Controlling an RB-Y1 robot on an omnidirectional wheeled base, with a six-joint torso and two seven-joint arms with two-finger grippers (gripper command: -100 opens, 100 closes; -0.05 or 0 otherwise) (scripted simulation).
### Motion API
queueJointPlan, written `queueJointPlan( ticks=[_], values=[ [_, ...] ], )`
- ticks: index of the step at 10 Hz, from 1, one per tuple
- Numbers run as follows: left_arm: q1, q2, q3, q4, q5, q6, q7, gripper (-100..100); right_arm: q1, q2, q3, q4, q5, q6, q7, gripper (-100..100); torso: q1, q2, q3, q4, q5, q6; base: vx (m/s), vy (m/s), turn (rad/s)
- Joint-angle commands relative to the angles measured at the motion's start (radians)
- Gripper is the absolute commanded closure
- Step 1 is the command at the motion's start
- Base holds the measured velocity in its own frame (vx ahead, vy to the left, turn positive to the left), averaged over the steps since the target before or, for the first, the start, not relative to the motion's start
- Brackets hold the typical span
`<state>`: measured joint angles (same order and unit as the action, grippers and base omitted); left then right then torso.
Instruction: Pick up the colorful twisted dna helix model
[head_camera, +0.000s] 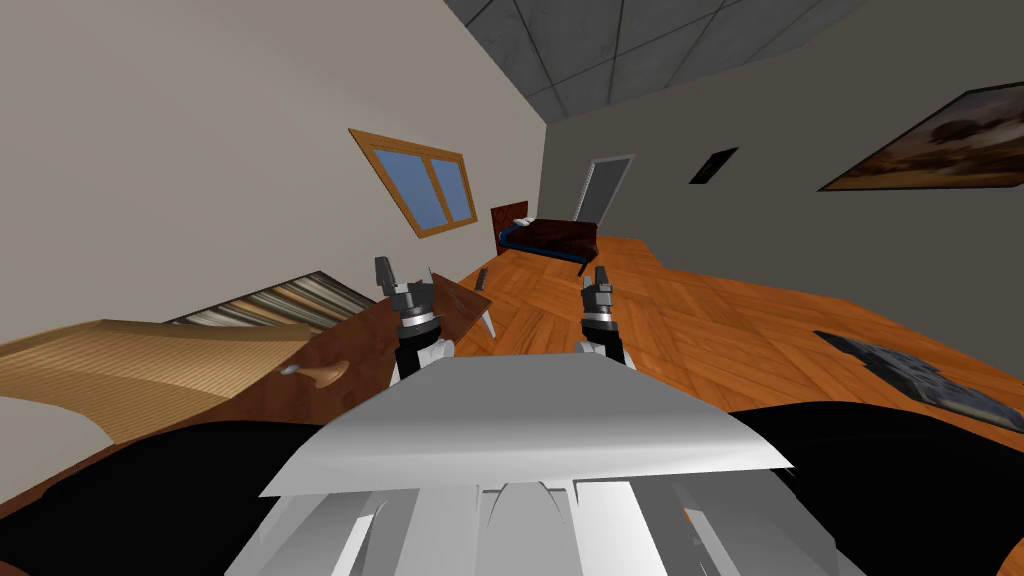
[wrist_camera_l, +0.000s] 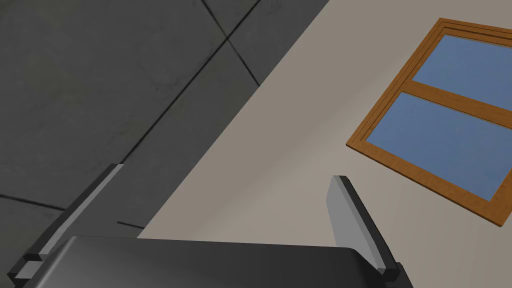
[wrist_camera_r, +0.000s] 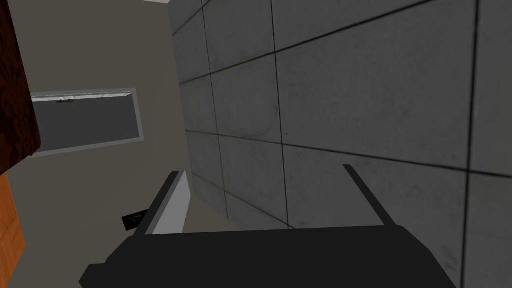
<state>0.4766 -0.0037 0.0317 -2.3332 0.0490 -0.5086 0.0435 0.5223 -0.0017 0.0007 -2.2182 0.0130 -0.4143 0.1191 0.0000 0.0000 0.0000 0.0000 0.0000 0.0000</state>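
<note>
Left tool and right tool both spread, empty, aimed at the grey tiled ceiling. The colourful twisted helix model's place cannot be told from here. If you lower the left arm blind, you may clip the dark brown wooden desk just beside it.

Both the left gripper and right gripper carry thin light grey blade fingers on dark boxes.
</note>
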Motion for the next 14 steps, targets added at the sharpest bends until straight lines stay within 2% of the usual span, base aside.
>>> queueJointPlan(
  ticks=[1, 5, 6, 14],
  values=[
    [-0.003, 0.031, -0.001, 0.009, 0.006, 0.004, 0.007, -100, 0.0, 0.0, 0.0, 0.0, 0.0, 0.0, 0.0, 0, 0.0, 0.0, 0.0, 0.0, 0.0, 0.0, 0.0, 0.0, 0.0],
    [-0.022, 0.105, -0.004, 0.057, 0.044, 0.025, 0.045, -100, 0.0, 0.0, 0.0, 0.0, 0.0, 0.0, 0.0, 0, 0.001, 0.0, 0.0, 0.0, 0.0, 0.0, 0.005, 0.01, 0.006],
    [-0.035, 0.126, -0.007, 0.093, 0.072, 0.04, 0.073, -100, 0.0, 0.0, 0.0, 0.0, 0.0, 0.0, 0.0, 0, 0.001, -0.001, 0.0, 0.0, 0.0, 0.0, 0.014, 0.02, 0.014],
    [-0.107, 0.151, -0.021, 0.277, 0.223, 0.123, 0.228, -100, 0.0, 0.0, 0.0, 0.0, 0.0, 0.0, 0.0, 0, 0.002, -0.001, -0.001, 0.0, 0.0, 0.0, 0.014, 0.024, 0.013]
  ],
)
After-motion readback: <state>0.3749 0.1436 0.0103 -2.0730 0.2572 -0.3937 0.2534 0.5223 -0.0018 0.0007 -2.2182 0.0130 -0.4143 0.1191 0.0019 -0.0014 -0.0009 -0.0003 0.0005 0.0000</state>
